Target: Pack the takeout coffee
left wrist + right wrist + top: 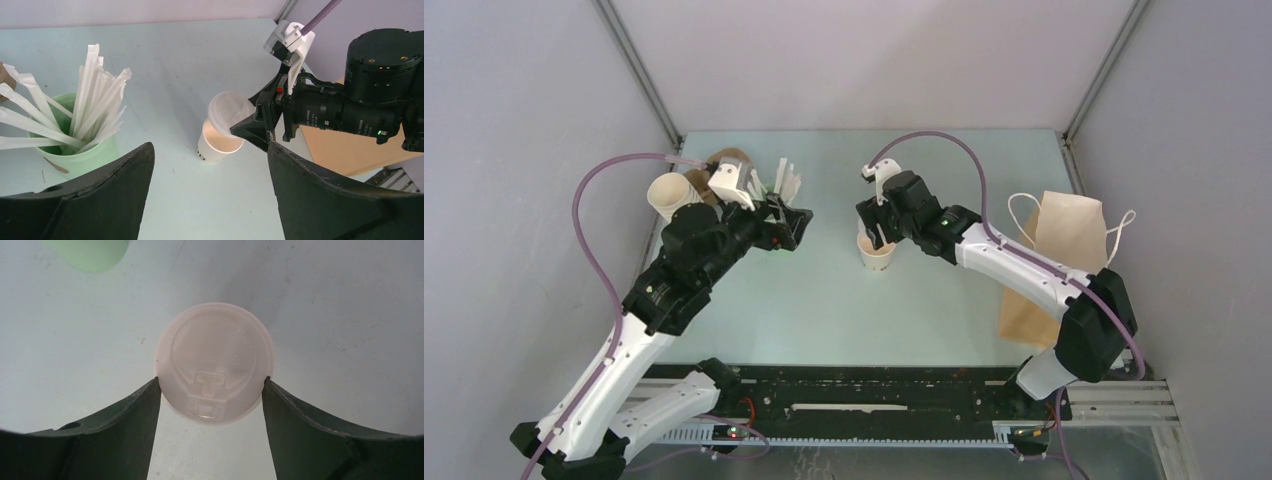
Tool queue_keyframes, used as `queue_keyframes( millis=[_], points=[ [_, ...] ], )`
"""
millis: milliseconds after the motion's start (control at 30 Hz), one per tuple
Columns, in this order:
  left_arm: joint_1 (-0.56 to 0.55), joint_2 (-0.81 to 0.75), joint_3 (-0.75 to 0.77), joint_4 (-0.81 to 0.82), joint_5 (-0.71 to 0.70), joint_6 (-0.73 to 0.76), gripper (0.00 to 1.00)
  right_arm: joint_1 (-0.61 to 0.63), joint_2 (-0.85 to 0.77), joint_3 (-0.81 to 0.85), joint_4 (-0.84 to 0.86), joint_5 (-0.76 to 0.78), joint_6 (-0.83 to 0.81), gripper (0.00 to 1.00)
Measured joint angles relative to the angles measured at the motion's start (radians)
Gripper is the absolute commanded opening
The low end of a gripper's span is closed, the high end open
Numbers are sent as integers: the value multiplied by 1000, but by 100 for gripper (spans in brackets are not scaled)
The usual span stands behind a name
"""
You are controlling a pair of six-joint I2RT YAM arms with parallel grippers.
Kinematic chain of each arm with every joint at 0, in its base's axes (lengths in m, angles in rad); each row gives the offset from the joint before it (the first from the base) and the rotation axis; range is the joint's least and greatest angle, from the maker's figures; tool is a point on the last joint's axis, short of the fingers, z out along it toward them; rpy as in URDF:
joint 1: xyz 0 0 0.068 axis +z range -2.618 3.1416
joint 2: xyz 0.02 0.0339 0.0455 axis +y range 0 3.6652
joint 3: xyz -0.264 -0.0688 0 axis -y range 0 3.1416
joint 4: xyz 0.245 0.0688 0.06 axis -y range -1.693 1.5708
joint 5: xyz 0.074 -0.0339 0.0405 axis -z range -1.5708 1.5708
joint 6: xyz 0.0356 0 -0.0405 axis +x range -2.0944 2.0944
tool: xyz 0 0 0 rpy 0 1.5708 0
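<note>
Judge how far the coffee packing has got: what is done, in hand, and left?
Done: the cup stands upright. In hand: the right gripper grips the white lid, tilted over the cup's open mouth, not seated. Left: press the lid on and put the cup into the paper bag. The left gripper is open, empty.

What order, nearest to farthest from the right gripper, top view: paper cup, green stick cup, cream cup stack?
1. paper cup, under the right gripper holding the lid.
2. green stick cup, to the left.
3. cream cup stack, far left.
</note>
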Motion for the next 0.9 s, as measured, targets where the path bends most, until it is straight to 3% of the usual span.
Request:
queue_keyframes(
  millis=[900],
  points=[
    [0,19,0,-37,-4,47,89,5,53,-62,47,-60,-53,80]
  ],
)
